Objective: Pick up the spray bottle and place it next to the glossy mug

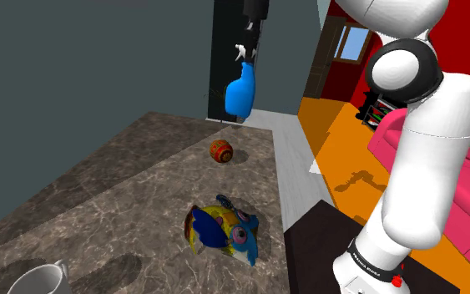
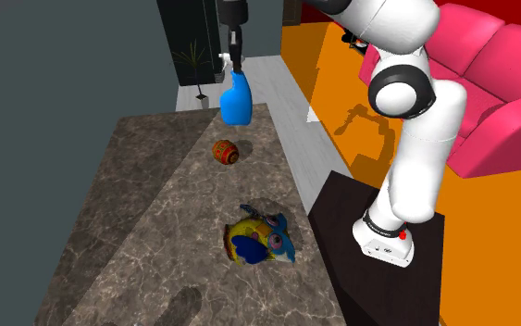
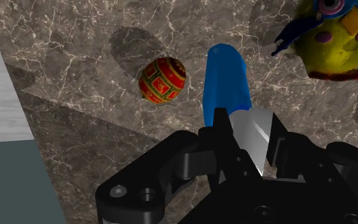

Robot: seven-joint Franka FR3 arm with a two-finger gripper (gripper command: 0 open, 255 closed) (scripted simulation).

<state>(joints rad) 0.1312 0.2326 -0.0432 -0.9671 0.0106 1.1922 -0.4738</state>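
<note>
Spray bottle (image 1: 241,93) hangs clasped by the fingers (image 3: 220,130); the shoulder view's lower left shows a white mug (image 1: 45,278).

Table (image 1: 124,192) veined dark stone, polished; spray bottle (image 1: 241,93) smooth blue plastic look; mug (image 1: 39,280) glossy white.

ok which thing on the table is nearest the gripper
The red patterned egg-shaped ornament, almost under the black gripper holding the blue spray bottle; the yellow-and-blue bird toy lies farther off.

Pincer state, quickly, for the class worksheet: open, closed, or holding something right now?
Pincer: closed on the blue spray bottle, holding it by its top above the marbled tabletop.
</note>
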